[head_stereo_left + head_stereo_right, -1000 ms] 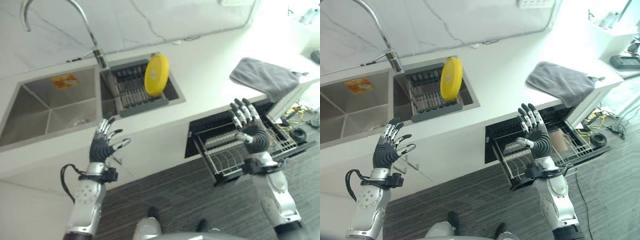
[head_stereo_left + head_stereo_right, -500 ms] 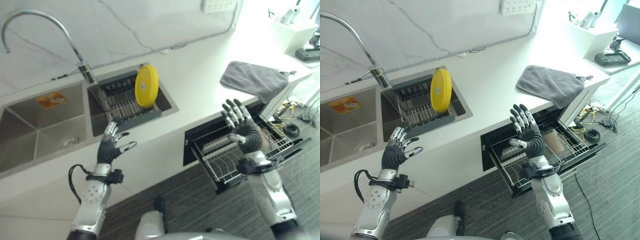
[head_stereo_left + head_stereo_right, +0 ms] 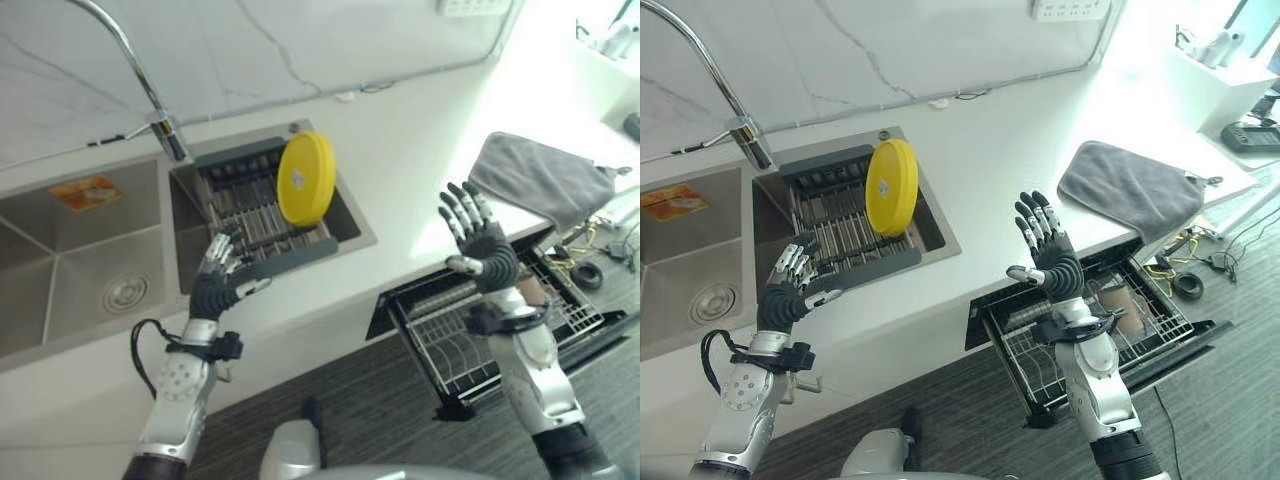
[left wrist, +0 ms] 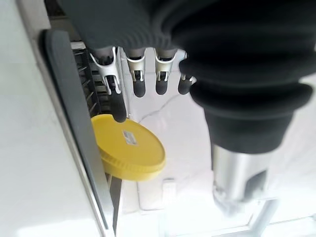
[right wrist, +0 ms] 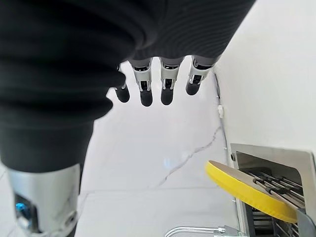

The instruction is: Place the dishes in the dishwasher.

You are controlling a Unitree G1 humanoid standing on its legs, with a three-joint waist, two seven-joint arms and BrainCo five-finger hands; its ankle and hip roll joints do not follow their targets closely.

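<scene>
Yellow plate (image 3: 305,178) — round, thick-rimmed, upright in sink rack (image 3: 255,215), both robot hands (image 3: 216,285) (image 3: 480,245) spread, empty

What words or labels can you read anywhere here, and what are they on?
No text is legible.
Small label on the yellow plate: too small to read.
Orange sticker on the sink wall: print blurred, unreadable.

The yellow plate's (image 3: 305,178) lower edge is hidden among the wires of the sink rack (image 3: 262,215). The right forearm covers part of the dishwasher basket (image 3: 1110,335), and the tap's (image 3: 130,60) arch is cut off above the left basin
</scene>
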